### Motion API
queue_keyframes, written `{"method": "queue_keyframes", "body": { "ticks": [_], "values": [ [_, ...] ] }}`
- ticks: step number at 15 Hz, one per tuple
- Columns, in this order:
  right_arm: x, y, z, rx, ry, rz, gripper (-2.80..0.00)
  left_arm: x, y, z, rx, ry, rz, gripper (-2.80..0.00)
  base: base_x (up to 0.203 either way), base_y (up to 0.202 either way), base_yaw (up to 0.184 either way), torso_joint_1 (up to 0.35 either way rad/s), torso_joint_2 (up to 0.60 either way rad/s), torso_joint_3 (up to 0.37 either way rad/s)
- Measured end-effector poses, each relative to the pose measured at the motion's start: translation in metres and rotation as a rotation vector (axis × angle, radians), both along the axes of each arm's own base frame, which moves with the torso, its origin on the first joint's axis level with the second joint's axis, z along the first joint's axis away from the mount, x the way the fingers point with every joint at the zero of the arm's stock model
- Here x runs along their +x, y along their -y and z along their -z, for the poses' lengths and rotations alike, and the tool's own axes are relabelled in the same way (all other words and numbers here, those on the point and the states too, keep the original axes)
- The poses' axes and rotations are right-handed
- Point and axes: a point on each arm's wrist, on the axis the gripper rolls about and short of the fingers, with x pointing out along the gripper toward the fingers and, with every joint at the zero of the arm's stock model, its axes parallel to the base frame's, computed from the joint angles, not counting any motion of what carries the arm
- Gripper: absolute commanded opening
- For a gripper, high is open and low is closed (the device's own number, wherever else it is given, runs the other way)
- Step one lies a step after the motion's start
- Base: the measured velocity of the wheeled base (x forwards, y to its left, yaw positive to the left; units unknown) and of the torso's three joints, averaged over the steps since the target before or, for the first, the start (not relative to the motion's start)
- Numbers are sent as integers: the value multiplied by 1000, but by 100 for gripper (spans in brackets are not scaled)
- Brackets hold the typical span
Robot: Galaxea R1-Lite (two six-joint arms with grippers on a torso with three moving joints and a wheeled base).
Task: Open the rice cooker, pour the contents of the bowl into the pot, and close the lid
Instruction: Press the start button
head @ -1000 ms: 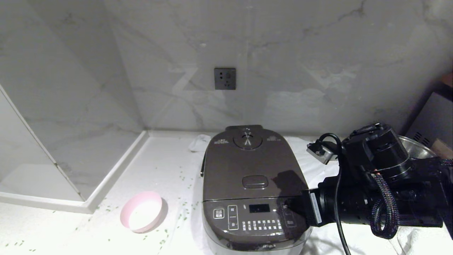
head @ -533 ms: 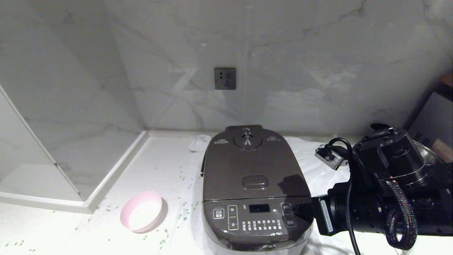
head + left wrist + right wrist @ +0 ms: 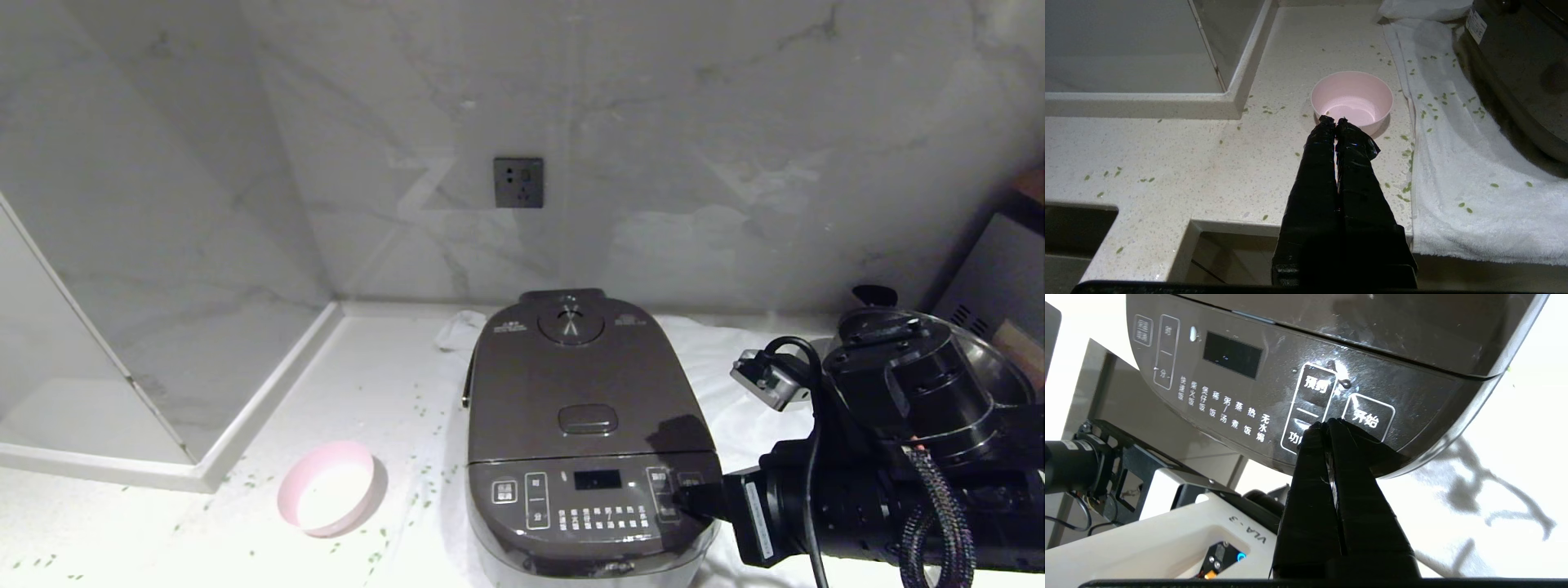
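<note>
**Fingertips at the cooker's front panel, lid down**

Rice cooker [image 3: 588, 433] on a white towel [image 3: 751, 408], centre of the counter, lid [image 3: 584, 384] shut flat with its oval latch button [image 3: 588, 419] and round steam vent [image 3: 571, 323] on top. Pot out of sight under the lid.

On the front panel [image 3: 1274, 396]: dark display [image 3: 1233, 354]; a framed button pair reading 预约 above, its lower label half hidden behind the fingertips, only 功 legible; beside it a framed button marked 开始 [image 3: 1367, 417]. Along the lower row, small white columns: 快速饭, 柴火饭, 煲仔饭, 稀饭, 粥/汤, 蒸煮, 热饭, 无水焗. On white robot bodywork below, printed "VLA - 3" [image 3: 1248, 533].

Right gripper [image 3: 1327, 424] pressed together, nothing pinched, tips at the panel between the lower left button and 开始; contact or a hair's gap, cannot tell. Right arm [image 3: 865, 490] reaching in from the cooker's right front corner.

Left gripper [image 3: 1334, 121] likewise pressed together, empty, hanging over the counter's front edge [image 3: 1298, 226], pointed at the bowl [image 3: 1352, 100].

Bowl upright on bare counter, left of the cooker and just off the towel's edge, essentially emptied. Green grains [image 3: 1410, 188] scattered over counter and towel. Open counter left of the bowl up to a raised ledge [image 3: 245, 425]; wall socket [image 3: 518, 181] behind; steel pan [image 3: 992, 359] crowding the right.
</note>
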Motion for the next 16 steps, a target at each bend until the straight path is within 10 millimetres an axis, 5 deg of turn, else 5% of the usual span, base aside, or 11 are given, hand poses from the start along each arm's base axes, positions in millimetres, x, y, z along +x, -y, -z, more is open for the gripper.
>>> {"method": "queue_keyframes", "body": {
  "ticks": [7, 16],
  "values": [
    [2, 1, -8, 13, 29, 13, -280, 0, 0, 0, -1, 2, 4, -280, 0, 0, 0, 0, 0, 0],
    [-28, 27, -78, 52, 187, 77, -280, 0, 0, 0, -2, 3, 9, -280, 0, 0, 0, 0, 0, 0]
  ]
}}
